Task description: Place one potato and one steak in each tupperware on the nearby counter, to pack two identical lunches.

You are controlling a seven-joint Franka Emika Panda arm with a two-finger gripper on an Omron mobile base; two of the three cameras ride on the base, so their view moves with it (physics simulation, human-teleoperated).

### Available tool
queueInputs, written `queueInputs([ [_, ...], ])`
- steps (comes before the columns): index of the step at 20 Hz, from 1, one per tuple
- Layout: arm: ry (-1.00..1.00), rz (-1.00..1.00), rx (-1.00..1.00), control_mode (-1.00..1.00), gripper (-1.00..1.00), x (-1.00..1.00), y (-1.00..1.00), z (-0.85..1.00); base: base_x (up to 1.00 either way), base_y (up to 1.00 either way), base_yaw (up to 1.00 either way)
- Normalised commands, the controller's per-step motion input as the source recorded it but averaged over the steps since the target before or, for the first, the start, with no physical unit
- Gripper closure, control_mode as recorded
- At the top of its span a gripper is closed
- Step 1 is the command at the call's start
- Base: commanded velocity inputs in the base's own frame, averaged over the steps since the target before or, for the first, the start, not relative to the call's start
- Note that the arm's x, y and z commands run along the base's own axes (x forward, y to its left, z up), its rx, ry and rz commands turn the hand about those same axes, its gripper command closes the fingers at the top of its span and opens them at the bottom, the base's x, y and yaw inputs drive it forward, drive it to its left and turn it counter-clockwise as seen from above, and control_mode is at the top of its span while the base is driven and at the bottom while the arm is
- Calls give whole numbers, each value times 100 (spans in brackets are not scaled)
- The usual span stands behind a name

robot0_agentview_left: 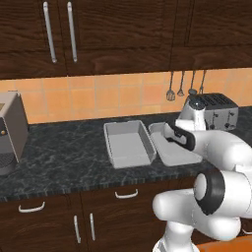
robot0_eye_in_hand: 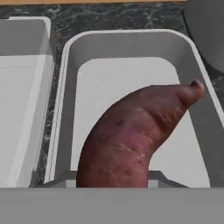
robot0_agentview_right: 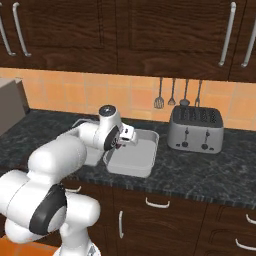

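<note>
My gripper (robot0_eye_in_hand: 111,181) is shut on a reddish-brown, tapered tuber, which I take for the potato (robot0_eye_in_hand: 131,135). It hangs over the right tupperware (robot0_eye_in_hand: 131,74), and the part of that tub's floor that shows is bare. The other tupperware (robot0_eye_in_hand: 22,87) lies beside it on the left, and it is empty in the left base view (robot0_agentview_left: 129,142). Both tubs rest on the marbled counter (robot0_agentview_left: 64,152). From the right base view, the gripper (robot0_agentview_right: 131,135) hovers over the near tub (robot0_agentview_right: 132,160). The steak is out of view.
A silver toaster (robot0_agentview_right: 195,130) stands just right of the tubs. Kitchen utensils (robot0_agentview_right: 172,95) hang on the tiled wall behind. A grey appliance (robot0_agentview_left: 10,128) sits at the counter's far left. Dark drawers with white handles (robot0_agentview_left: 126,194) run below.
</note>
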Motion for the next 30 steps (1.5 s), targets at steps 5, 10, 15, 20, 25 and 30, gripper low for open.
queueInputs([
  [5, 4, 0, 2, -100, 100, 45, -7, -62, 0, 0, 0],
  [10, 0, 0, 3, -100, 100, 34, -10, -47, 0, 0, 0],
  [15, 0, 0, 3, -100, 100, 15, -8, -34, 0, 0, 0],
  [20, 0, 0, 0, -100, 100, 26, 0, -32, 0, 0, 0],
  [25, -1, 0, 0, -100, -100, 31, 5, -9, 0, 0, 0],
  [30, 0, 0, 0, -100, -100, 10, 17, -11, 0, 0, 0],
])
